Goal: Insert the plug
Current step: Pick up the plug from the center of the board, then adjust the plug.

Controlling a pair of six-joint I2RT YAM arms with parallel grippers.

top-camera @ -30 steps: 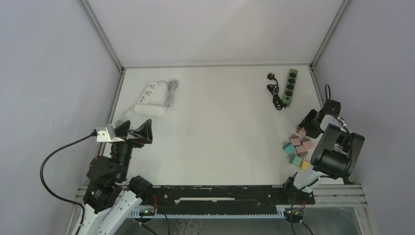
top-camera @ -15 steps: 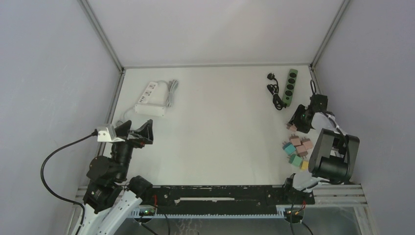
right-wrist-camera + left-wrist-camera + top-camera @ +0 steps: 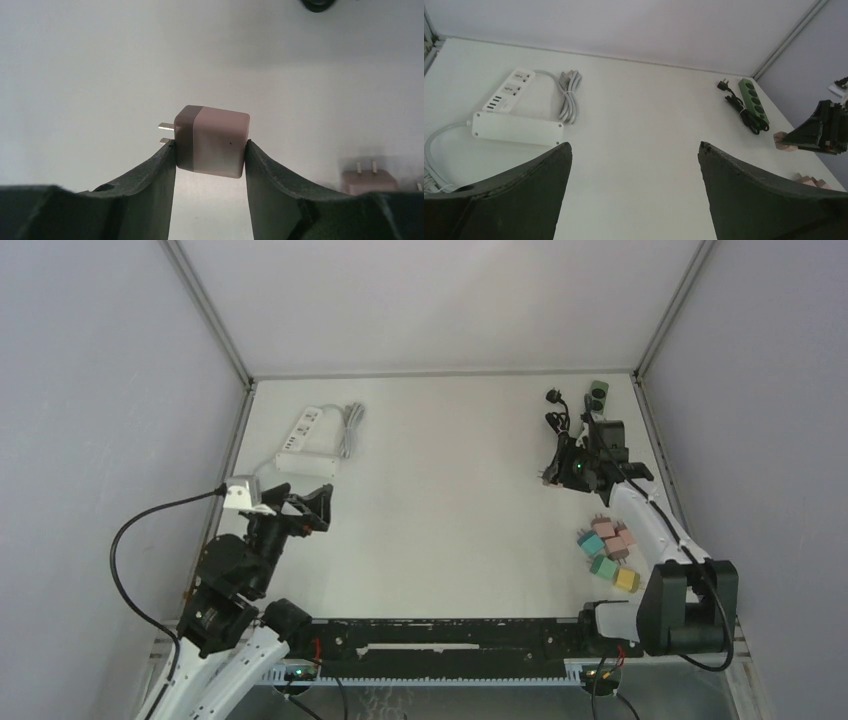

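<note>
The white counter fills the booth, and the green power strip at its far right corner is the handiest thing to steer by. The right arm stretches up the right edge towards that strip. The left arm sits well away from it, on the opposite near side. A white power strip with its coiled cord lies far to the left of the green one, across the counter. A small heap of coloured plugs lies on the near side of the green strip, along the same edge. The left fingers stand wide apart with nothing between them. The right fingers hover just beside the green strip's near end, over its black cable, narrowed onto a pink plug pinched by its sides, prongs sticking out sideways.
</note>
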